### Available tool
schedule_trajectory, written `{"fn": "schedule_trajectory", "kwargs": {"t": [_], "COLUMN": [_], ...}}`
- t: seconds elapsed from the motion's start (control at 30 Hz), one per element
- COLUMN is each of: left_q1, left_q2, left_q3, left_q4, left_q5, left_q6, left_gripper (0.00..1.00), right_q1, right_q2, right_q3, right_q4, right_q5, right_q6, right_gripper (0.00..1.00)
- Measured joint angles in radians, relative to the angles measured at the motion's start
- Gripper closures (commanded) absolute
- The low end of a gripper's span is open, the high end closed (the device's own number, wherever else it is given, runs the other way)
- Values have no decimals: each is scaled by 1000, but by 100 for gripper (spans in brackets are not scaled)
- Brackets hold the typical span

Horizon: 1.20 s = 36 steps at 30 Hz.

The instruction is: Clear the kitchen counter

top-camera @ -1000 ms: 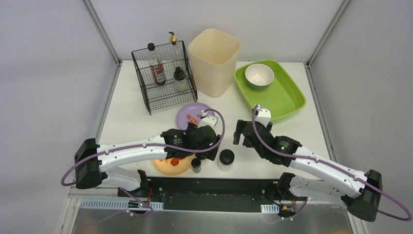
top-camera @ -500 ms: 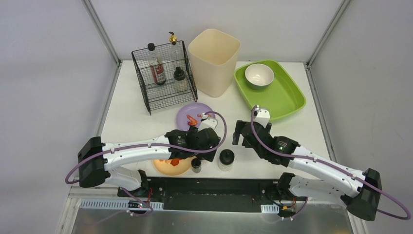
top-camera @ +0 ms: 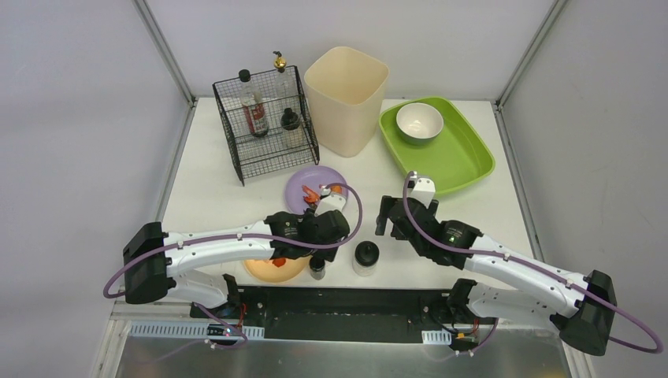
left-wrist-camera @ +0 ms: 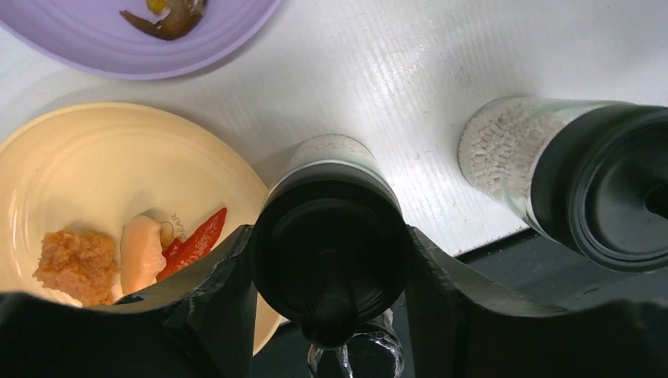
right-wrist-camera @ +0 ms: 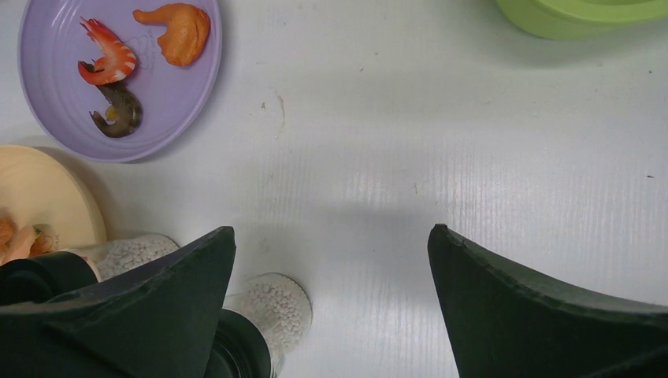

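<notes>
The white kitchen counter (top-camera: 213,197) carries a small glass shaker with a black cap (top-camera: 317,268) at its near edge. My left gripper (top-camera: 318,258) is shut on the cap of a larger shaker beside it; in the left wrist view the fingers (left-wrist-camera: 224,291) press both sides of the cap (left-wrist-camera: 329,252). Another large black-capped shaker (top-camera: 365,257) stands just to its right, and shows in the left wrist view too (left-wrist-camera: 599,181). My right gripper (top-camera: 384,218) is open and empty over bare counter (right-wrist-camera: 331,260), right of that shaker (right-wrist-camera: 272,311).
A cream plate of food (top-camera: 276,269) and a purple plate of shrimp (top-camera: 313,187) lie by the left arm. A wire rack of bottles (top-camera: 264,122), a beige bin (top-camera: 346,98) and a green tray (top-camera: 465,161) holding a white bowl (top-camera: 418,122) stand at the back.
My left gripper has moved toward the near edge and come down around a larger shaker beside the small one. The right gripper has barely moved.
</notes>
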Motion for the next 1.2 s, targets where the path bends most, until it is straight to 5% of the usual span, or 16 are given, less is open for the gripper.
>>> {"fn": "schedule_trajectory", "kwargs": {"t": [0.13, 0.43, 0.93, 1.2], "left_q1": [1, 77, 476, 698], "left_q2": [0, 5, 13, 185], "left_q3": [8, 172, 598, 848], "left_q4": [-22, -84, -132, -163], "left_q5": [-23, -60, -43, 21], "left_q6": [11, 112, 322, 387], "left_gripper": [100, 100, 100, 100], "right_q1": [0, 0, 0, 0], "right_q2": [2, 0, 1, 11], "right_q3": [0, 0, 0, -2], "right_q4": [0, 0, 31, 57], "right_q5": [-2, -2, -24, -48], "right_q6": [0, 0, 1, 0], "right_gripper": [4, 4, 3, 3]}}
